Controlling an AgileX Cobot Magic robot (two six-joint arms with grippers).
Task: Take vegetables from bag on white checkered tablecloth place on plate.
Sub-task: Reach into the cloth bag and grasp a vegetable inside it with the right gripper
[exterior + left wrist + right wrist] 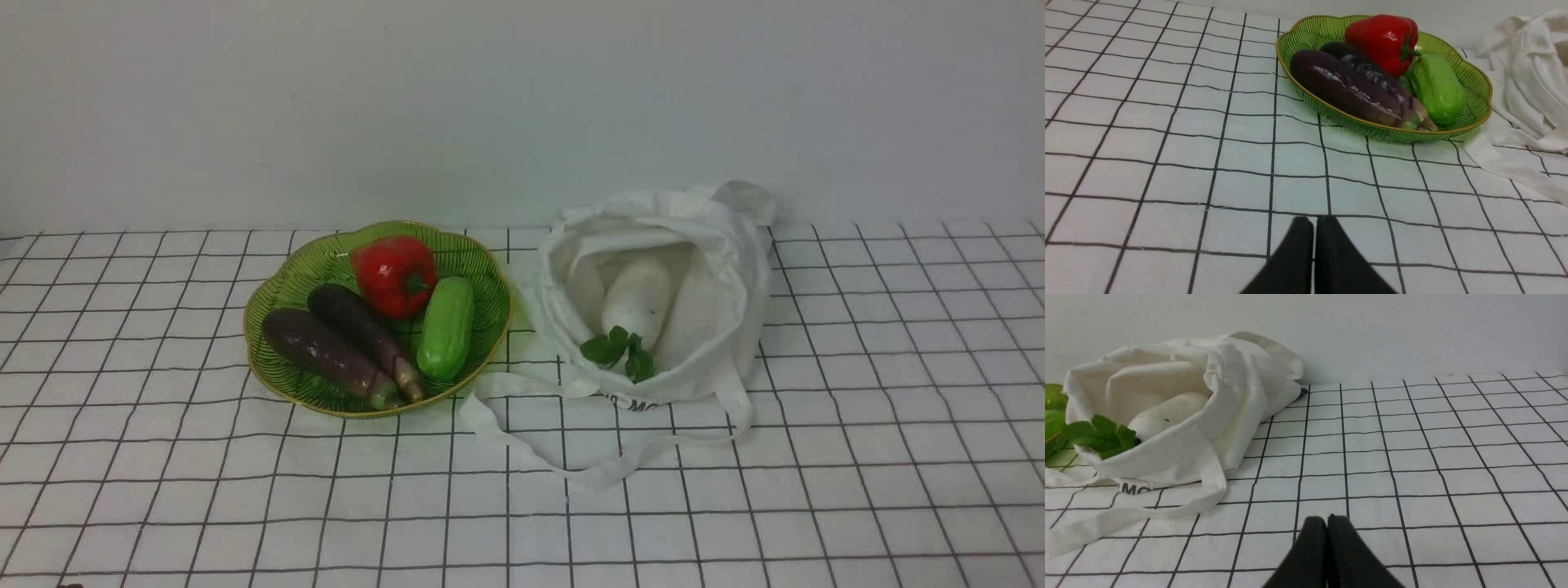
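The white radish (pixel 637 298) is lying inside the bag (pixel 718 269), which is slumping open on the tablecloth (pixel 857 408) toward the far edge, right of the middle. The right gripper (pixel 1327 519) is hanging low over bare cloth, nearer the near edge than the bag and well apart from it; its two black fingers are pressing together with nothing between them. The left gripper (pixel 1314 222) is likewise closed and empty, sitting over bare cloth short of the plate (pixel 326 261), well away from the radish.

The radish's long axis is running from the far edge toward the near edge. Its leaves (pixel 618 351) are pointing at the near edge and spilling over the bag's lip, while its rounded end is lying deeper in the bag.

Folds of the bag's cloth are rising around the radish on both sides and behind. A strap handle (pixel 571 469) is looping across the cloth in front of the bag. Just left of the bag, the plate is holding a red pepper (pixel 394 273), a cucumber (pixel 446 327) and two eggplants (pixel 326 351).
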